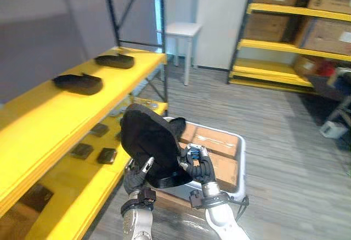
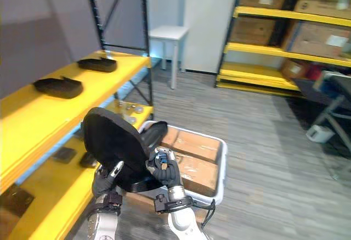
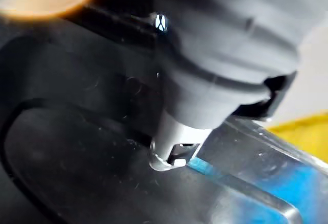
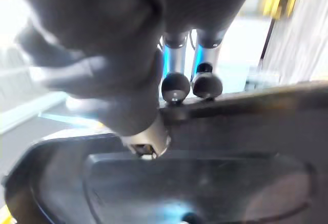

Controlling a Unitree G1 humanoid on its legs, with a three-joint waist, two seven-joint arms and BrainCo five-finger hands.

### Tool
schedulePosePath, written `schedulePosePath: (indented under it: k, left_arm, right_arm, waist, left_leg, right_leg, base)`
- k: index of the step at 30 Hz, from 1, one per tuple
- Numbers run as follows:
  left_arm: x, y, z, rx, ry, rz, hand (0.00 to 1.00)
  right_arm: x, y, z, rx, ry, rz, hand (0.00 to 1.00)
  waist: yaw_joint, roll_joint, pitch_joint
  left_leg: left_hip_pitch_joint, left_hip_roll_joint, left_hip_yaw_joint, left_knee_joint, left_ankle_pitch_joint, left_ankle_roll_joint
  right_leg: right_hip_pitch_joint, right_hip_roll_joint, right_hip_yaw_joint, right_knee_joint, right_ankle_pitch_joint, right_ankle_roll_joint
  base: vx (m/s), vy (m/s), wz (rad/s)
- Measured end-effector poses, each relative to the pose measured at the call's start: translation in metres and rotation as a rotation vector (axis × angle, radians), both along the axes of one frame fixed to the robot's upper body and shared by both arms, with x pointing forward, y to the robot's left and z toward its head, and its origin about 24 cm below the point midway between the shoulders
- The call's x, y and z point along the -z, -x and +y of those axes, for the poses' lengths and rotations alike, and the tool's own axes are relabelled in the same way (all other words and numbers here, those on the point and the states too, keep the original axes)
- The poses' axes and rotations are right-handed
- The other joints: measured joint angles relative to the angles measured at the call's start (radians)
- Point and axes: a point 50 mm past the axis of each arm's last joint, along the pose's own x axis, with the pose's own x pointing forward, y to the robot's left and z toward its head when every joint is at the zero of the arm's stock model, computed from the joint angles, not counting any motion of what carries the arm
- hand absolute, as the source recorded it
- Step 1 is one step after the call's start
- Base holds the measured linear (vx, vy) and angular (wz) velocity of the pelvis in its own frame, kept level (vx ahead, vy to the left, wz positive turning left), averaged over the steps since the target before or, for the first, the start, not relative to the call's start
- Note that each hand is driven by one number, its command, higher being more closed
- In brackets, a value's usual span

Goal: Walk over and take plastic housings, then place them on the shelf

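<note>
Yellow shelf (image 1: pixel 134 68) has a near housing (image 1: pixel 78 83) and a far housing (image 1: pixel 115 60); left hand (image 1: pixel 136 178) and right hand (image 1: pixel 199 165) both clutch a third housing (image 1: pixel 148 141) by the white crate (image 1: pixel 242 160).

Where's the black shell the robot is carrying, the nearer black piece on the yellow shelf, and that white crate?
Held black housing (image 1: pixel 147 135), left eye view, its broad curved back.
Nearer shelved housing (image 1: pixel 78 83), left eye view, its top middle.
White crate (image 1: pixel 242 163), left eye view, its right rim.
</note>
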Motion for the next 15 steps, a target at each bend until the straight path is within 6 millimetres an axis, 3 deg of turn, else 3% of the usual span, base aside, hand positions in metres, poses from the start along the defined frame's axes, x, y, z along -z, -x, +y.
schedulePosePath:
  k: [1, 2, 3, 4, 5, 6, 9, 11, 12, 13, 14, 15]
  left_arm:
    - [-0.002, 0.0, 0.001, -0.014, -0.022, -0.001, 1.0]
    - [-0.002, -0.001, 0.004, -0.041, -0.066, 0.009, 1.0]
    - [-0.002, 0.0, 0.006, -0.074, -0.108, 0.032, 1.0]
    - [-0.002, 0.001, 0.009, -0.103, -0.146, 0.048, 1.0]
    - [-0.003, 0.001, 0.011, -0.12, -0.173, 0.057, 1.0]
    - [-0.007, 0.002, 0.021, -0.188, -0.238, 0.064, 1.0]
    - [-0.008, 0.015, 0.051, -0.387, -0.377, 0.141, 1.0]
    - [-0.004, 0.018, 0.051, -0.405, -0.424, 0.184, 1.0]
    - [-0.003, 0.019, 0.05, -0.408, -0.458, 0.202, 1.0]
    - [-0.005, 0.019, 0.048, -0.404, -0.493, 0.205, 1.0]
    - [-0.011, 0.019, 0.049, -0.418, -0.515, 0.186, 1.0]
    - [-0.014, 0.02, 0.05, -0.426, -0.529, 0.174, 1.0]
  right_arm:
    - [0.001, -0.001, -0.003, 0.007, 0.0, 0.003, 0.0]
    - [0.002, -0.004, -0.008, 0.024, 0.001, 0.012, 0.0]
    - [0.004, -0.006, -0.011, 0.033, 0.01, 0.019, 0.0]
    - [0.004, -0.006, -0.011, 0.032, 0.016, 0.015, 0.0]
    - [0.003, -0.007, -0.012, 0.032, 0.021, 0.011, 0.0]
    - [0.0, -0.009, -0.012, 0.036, 0.02, 0.003, 0.0]
    - [-0.016, -0.017, -0.034, 0.157, -0.044, -0.051, 0.0]
    - [-0.019, -0.02, -0.052, 0.234, -0.054, -0.063, 0.0]
    - [-0.018, -0.021, -0.061, 0.269, -0.052, -0.059, 0.0]
    - [-0.016, -0.021, -0.07, 0.302, -0.049, -0.052, 0.0]
    - [-0.015, -0.021, -0.072, 0.312, -0.052, -0.047, 0.0]
    - [-0.014, -0.021, -0.074, 0.314, -0.052, -0.044, 0.0]
  waist:
    - [0.003, 0.006, -0.001]
    - [0.008, 0.001, 0.003]
    - [0.029, 0.0, 0.004]
    - [0.04, 0.011, -0.003]
    - [0.039, 0.029, -0.012]
    - [0.043, 0.021, -0.006]
    - [0.048, -0.019, -0.007]
    - [0.043, -0.022, -0.005]
    - [0.032, -0.021, -0.004]
    - [0.019, -0.025, 0.0]
    - [0.003, -0.036, 0.009]
    - [-0.002, -0.04, 0.011]
  left_leg:
    - [-0.012, 0.0, 0.035, 0.007, -0.014, 0.021]
    - [-0.044, -0.003, 0.212, 0.055, -0.028, 0.058]
    - [-0.056, -0.003, 0.438, 0.135, -0.022, 0.07]
    - [-0.047, 0.01, 0.604, 0.179, -0.043, 0.095]
    - [-0.033, 0.024, 0.679, 0.185, -0.067, 0.131]
    - [-0.028, 0.016, 0.721, 0.196, -0.076, 0.143]
    - [-0.005, -0.068, 0.687, 0.206, -0.119, 0.16]
    - [0.028, -0.111, 0.64, 0.203, -0.149, 0.173]
    - [0.055, -0.133, 0.602, 0.199, -0.156, 0.178]
    - [0.098, -0.16, 0.541, 0.191, -0.163, 0.188]
    - [0.135, -0.178, 0.485, 0.187, -0.17, 0.201]
    - [0.146, -0.18, 0.454, 0.186, -0.175, 0.205]
  right_leg:
    - [0.009, -0.013, -0.04, -0.001, -0.008, 0.004]
    - [0.025, -0.052, -0.099, -0.003, -0.024, 0.01]
    - [0.033, -0.092, -0.135, 0.013, -0.038, 0.026]
    - [0.037, -0.102, -0.162, 0.03, -0.047, 0.041]
    - [0.044, -0.101, -0.182, 0.036, -0.055, 0.052]
    - [0.055, -0.124, -0.201, 0.052, -0.063, 0.066]
    - [0.108, -0.202, -0.257, 0.075, -0.075, 0.11]
    - [0.126, -0.277, -0.294, 0.214, -0.102, 0.158]
    - [0.123, -0.334, -0.311, 0.355, -0.124, 0.162]
    - [0.096, -0.419, -0.295, 0.588, -0.116, 0.128]
    - [0.03, -0.475, -0.196, 0.813, -0.084, 0.043]
    - [-0.011, -0.47, -0.13, 0.913, -0.106, 0.016]
  base:
    - [0.05, 0.071, 1.9]
    - [0.08, 0.144, 1.72]
    - [0.09, 0.166, 1.59]
    - [0.16, 0.195, 1.05]
    - [0.19, 0.181, 0.84]
    - [0.19, 0.175, 0.63]
    - [0.2, 0.164, 0.61]
    - [0.25, 0.179, 0.86]
    - [0.24, 0.211, 1.2]
    - [0.29, 0.244, 1.52]
    - [0.24, 0.161, 1.4]
    - [0.24, 0.049, 1.51]
